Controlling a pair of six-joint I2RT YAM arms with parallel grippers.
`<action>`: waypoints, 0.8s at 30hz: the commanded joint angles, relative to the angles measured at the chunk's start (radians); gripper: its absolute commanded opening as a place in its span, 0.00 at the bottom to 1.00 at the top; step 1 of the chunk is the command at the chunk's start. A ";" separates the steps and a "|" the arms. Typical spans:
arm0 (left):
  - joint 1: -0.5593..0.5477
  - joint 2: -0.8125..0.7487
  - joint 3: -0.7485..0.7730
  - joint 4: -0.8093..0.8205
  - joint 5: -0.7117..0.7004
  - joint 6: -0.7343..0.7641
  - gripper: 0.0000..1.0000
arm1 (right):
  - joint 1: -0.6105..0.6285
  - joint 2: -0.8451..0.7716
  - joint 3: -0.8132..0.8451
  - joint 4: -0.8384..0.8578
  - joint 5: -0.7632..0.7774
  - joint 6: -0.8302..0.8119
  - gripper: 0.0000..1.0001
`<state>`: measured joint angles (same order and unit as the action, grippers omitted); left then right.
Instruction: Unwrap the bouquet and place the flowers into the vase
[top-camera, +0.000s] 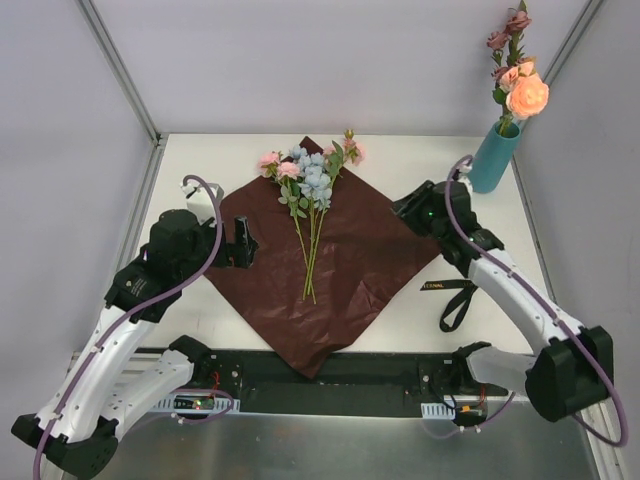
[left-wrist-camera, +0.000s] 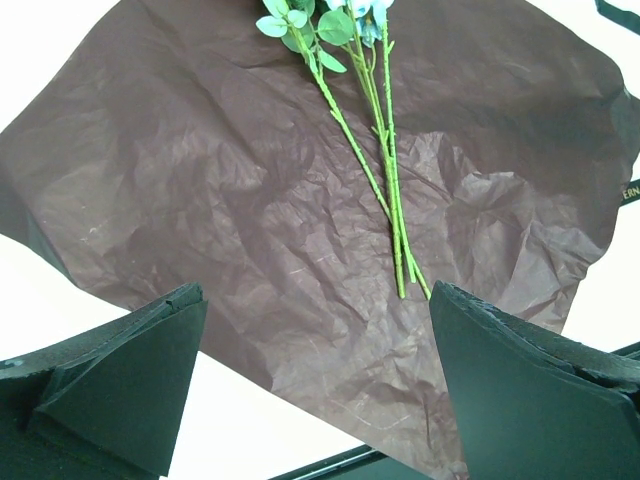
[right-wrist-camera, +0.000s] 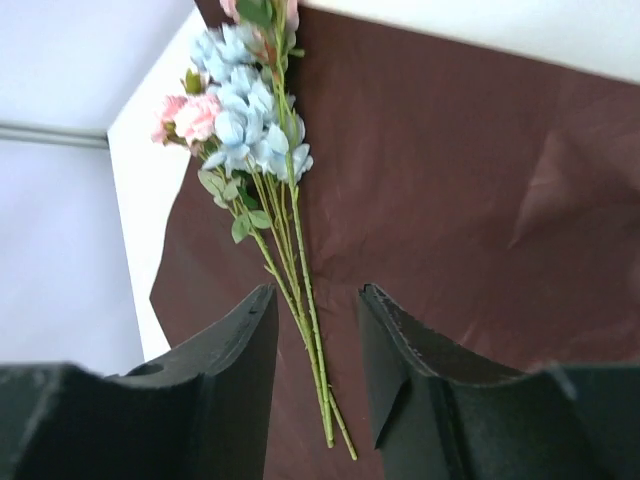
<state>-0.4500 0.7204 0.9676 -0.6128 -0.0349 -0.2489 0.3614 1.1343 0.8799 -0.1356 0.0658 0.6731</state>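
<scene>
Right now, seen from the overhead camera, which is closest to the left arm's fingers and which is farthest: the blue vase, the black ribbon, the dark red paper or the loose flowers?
1. Paper, right beside the left fingers.
2. Loose flowers, lying mid-sheet.
3. Ribbon, off the paper's right side.
4. Vase, far right corner.
</scene>
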 joint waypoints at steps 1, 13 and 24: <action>0.008 0.010 0.002 0.007 -0.002 -0.018 0.99 | 0.088 0.128 0.027 0.158 0.049 0.017 0.41; 0.008 -0.012 0.000 0.007 -0.010 -0.010 0.99 | 0.183 0.574 0.188 0.462 -0.147 0.025 0.42; 0.008 -0.018 0.000 0.007 -0.010 -0.009 0.99 | 0.203 0.820 0.329 0.557 -0.187 0.045 0.43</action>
<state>-0.4500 0.7132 0.9672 -0.6147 -0.0353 -0.2508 0.5583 1.9068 1.1416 0.3244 -0.0788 0.7040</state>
